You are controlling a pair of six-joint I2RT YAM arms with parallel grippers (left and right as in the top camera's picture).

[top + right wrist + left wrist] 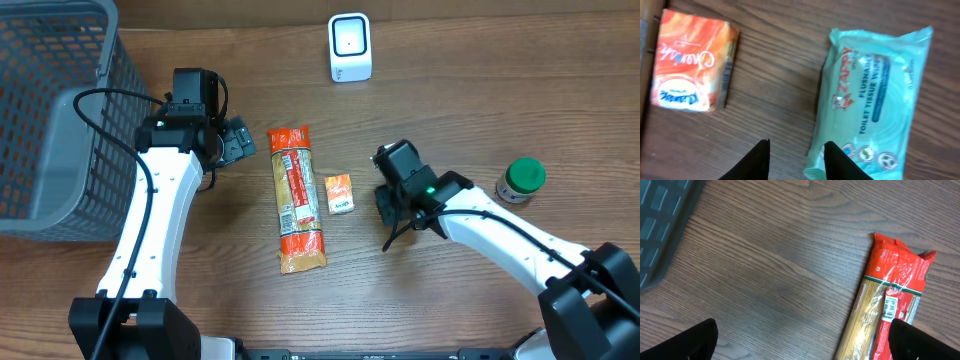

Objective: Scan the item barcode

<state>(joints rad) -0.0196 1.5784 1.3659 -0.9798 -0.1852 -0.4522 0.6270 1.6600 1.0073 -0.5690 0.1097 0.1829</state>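
Grey plastic basket (45, 110) fills the upper left of the overhead view, on the brown wood table (480, 90). Just right of it, the left gripper (802, 325) hangs over bare wood with its jaws wide open and nothing in them. Next comes a long red and orange pasta bag (297, 200), lying flat at the middle of the frame. A small orange box (340, 192) lies just beside the bag, on its right. A white scanner (350, 47) stands at the top, well apart from them.

Right of the box is the right gripper (796, 145). Its jaws are a little apart, with bare wood showing between them. One of its fingers (840, 162) is over the left edge of a light blue wipes pack (875, 90), which lies flat. I cannot tell if it touches. A jar with a green lid (522, 180) stands at the far right.
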